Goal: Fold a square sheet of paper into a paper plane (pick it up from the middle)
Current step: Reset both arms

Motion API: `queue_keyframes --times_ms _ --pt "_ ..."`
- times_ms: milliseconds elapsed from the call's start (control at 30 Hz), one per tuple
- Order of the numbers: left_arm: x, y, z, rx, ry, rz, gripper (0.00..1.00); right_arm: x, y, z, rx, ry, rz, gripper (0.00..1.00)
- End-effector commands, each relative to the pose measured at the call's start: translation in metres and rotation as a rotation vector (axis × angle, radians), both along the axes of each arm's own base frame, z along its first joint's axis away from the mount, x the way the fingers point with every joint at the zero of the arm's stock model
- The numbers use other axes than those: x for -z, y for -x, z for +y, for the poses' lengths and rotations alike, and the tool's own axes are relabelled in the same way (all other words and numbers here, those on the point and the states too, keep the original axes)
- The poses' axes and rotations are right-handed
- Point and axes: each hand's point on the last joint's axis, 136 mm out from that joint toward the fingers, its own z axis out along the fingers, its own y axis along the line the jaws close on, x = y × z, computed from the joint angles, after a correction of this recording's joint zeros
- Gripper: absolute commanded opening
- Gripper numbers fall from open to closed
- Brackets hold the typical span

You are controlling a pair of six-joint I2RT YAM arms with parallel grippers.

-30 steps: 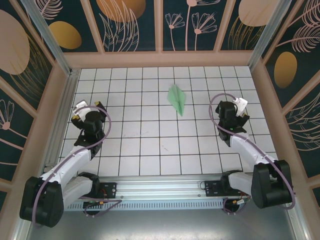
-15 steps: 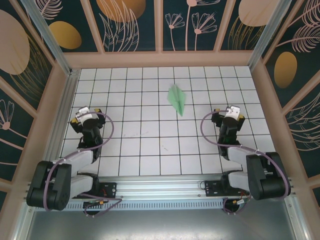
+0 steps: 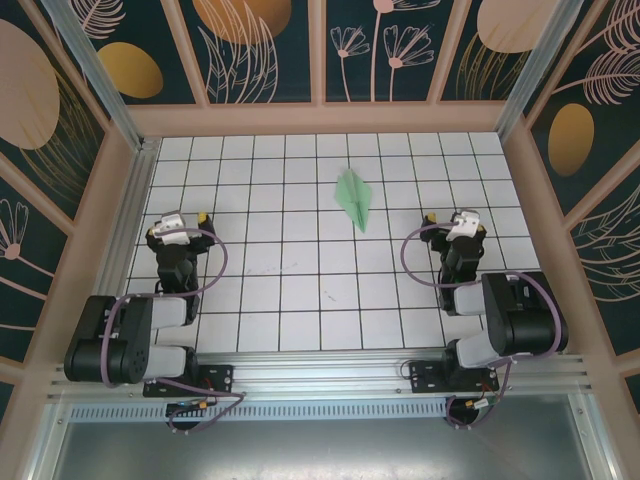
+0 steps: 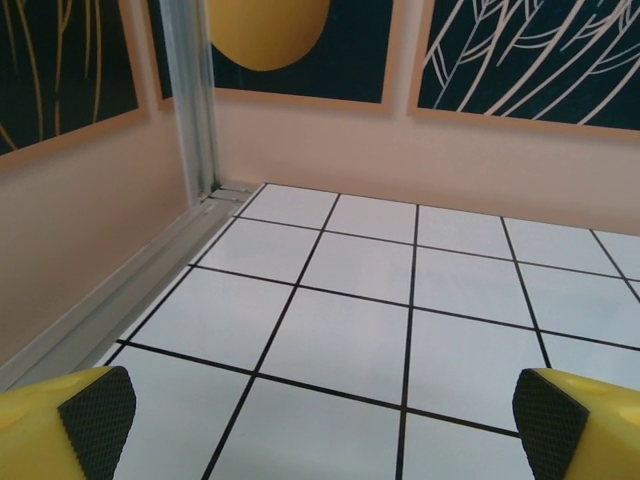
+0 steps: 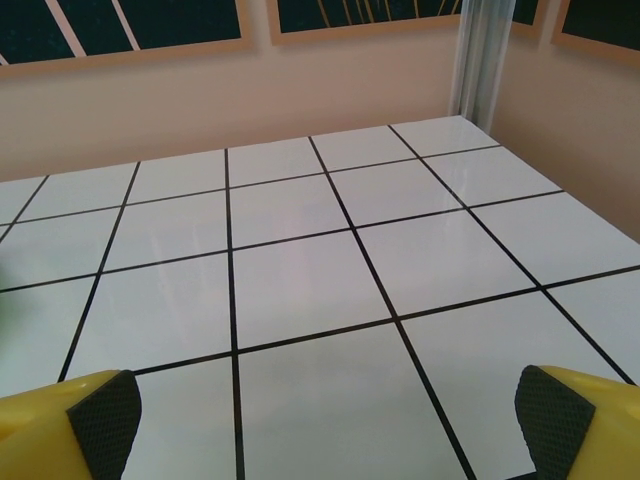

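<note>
1. Both wide open, holding nothing: left gripper (image 3: 180,225) by the table's (image 3: 280,290) left edge, right gripper (image 3: 457,222) by its right edge.
2. Arms sit folded at the near edge, probably to clear the work.
3. Folded plane (image 3: 355,198) lies mid-table toward the far edge, well apart from both. Task looks done.

The paper plane (image 3: 354,199) is pale mint-green; the table (image 3: 290,265) is white with a black grid. The wall panels (image 3: 290,70) are dark teal with orange ovals and peach line-drawn plants. The left gripper (image 4: 320,425) and right gripper (image 5: 320,415) have yellow fingers (image 4: 35,435) with black cross-hatched pads (image 4: 98,420).
</note>
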Motion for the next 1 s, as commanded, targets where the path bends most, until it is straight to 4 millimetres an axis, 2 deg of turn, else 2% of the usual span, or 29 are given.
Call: queue_keyframes --times_ms 0,200,400,567,967 --pt "-0.01 -0.004 -0.004 0.041 -0.009 -0.074 0.98 -0.015 -0.001 -0.003 -0.009 -0.023 -0.086 0.99" --pt "0.001 -0.006 -0.001 0.033 0.0 -0.069 0.99 -0.008 -0.006 -0.005 -0.002 -0.029 -0.064 0.99" --pt "0.006 -0.014 0.004 0.003 0.003 -0.03 0.99 -0.007 -0.008 -0.005 -0.019 -0.045 -0.054 0.99" --pt "0.005 -0.013 0.004 0.002 0.002 -0.032 0.99 -0.008 -0.009 -0.005 -0.022 -0.046 -0.056 0.99" --pt "0.007 -0.018 -0.007 0.07 -0.015 -0.016 0.99 -0.007 -0.009 -0.005 -0.021 -0.046 -0.055 0.99"
